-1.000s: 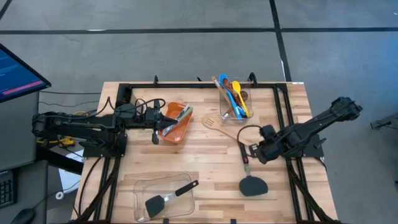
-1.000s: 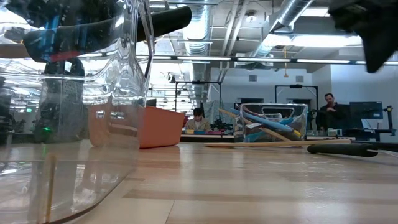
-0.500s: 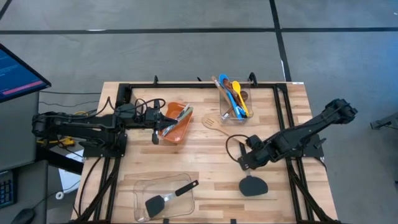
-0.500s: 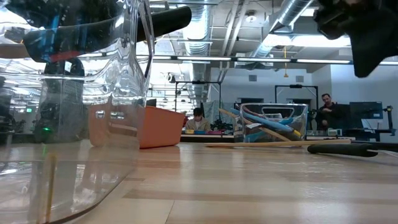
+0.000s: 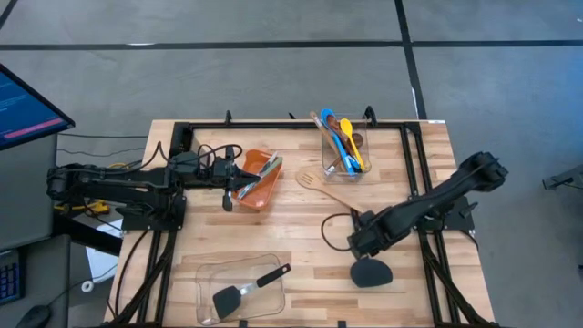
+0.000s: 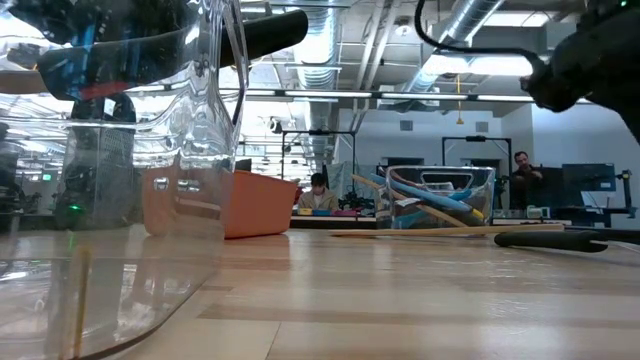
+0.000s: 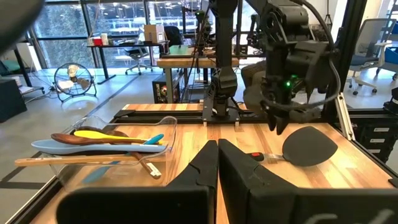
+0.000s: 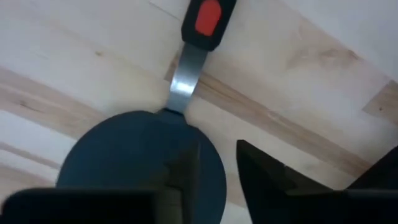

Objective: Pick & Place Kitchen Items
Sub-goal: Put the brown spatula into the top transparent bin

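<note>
Above a light wooden table, the right gripper hangs low over a round-headed black spatula that lies flat on the boards at the near right of the table. In the right wrist view its two dark fingers stand apart, with the edge of the spatula's dark head showing between them. They frame the spatula's head, grip nothing, and point towards its metal neck and red-marked handle.

The left gripper waits across the table, just beside an orange rectangular plastic bin that has slim tools lying in it. Its fingers are pressed together (the left wrist view shows no gap between them) and hold nothing.

A clear plastic container at the far edge holds blue, yellow and wooden spoons. A slotted wooden turner lies on the table just in front of it. A second black spatula rests in a shallow clear plastic tray near the front edge.

From table height, people can be seen at desks in the room beyond.
</note>
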You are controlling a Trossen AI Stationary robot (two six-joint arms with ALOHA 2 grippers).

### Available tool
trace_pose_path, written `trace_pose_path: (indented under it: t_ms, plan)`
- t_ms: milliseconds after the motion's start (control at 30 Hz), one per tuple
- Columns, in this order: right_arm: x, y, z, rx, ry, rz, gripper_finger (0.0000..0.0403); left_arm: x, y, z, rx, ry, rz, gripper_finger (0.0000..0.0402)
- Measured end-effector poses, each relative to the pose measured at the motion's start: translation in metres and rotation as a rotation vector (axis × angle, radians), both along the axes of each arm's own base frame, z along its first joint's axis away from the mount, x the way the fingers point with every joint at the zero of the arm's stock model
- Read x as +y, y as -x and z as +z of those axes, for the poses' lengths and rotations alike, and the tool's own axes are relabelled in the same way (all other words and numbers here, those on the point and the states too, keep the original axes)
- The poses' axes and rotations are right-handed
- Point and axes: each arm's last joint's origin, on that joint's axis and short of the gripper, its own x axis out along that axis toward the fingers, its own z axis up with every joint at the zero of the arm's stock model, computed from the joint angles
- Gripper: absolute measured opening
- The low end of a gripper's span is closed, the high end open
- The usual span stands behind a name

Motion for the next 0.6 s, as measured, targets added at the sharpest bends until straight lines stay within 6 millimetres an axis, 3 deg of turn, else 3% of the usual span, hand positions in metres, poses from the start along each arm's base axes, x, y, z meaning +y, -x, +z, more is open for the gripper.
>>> trace_pose_path:
  t_ms: [333, 600]
  plan:
    - [-0.003, -0.006, -0.006, -0.008, 0.012, 0.1, 0.0188, 0.0, 0.0, 0.0, 0.0, 0.0, 0.0, 0.0001]
    - [-0.038, -0.028, 0.002, -0.143, 0.179, 0.32, 0.0218, 0.0, 0.0, 0.0, 0.0, 0.0, 0.0, 0.0001]
